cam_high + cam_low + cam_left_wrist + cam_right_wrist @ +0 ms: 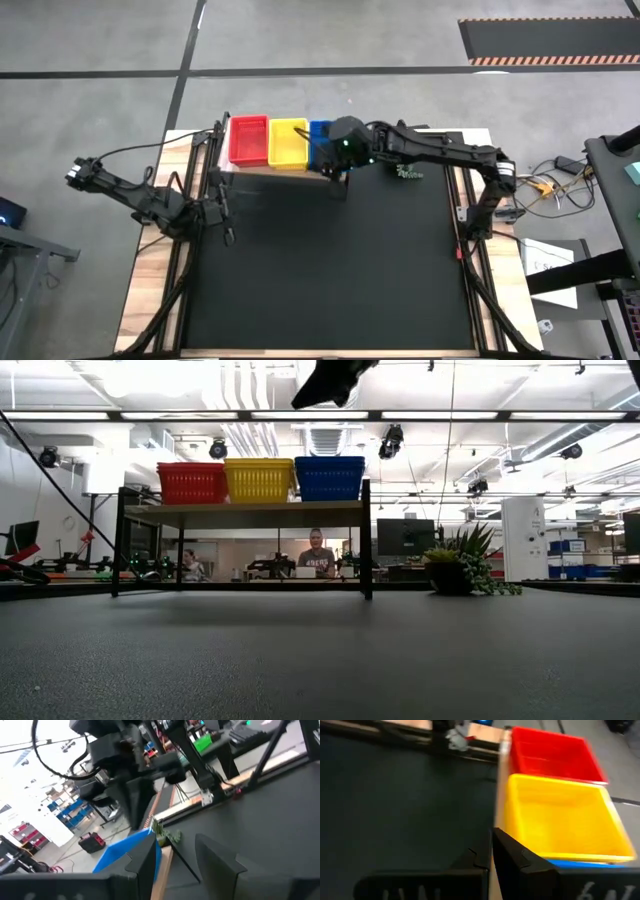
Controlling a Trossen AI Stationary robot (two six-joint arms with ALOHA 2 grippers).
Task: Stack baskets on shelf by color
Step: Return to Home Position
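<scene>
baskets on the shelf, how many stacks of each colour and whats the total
red stack: 1
yellow stack: 1
blue stack: 1
total: 3 stacks, side by side on the shelf; the number of baskets nested in each cannot be counted from these views.

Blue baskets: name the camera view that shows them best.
The low view: the blue baskets stand whole, side-on, on the shelf. In the high view the right arm covers part of them; the wrist views catch only a corner or edge.
</scene>
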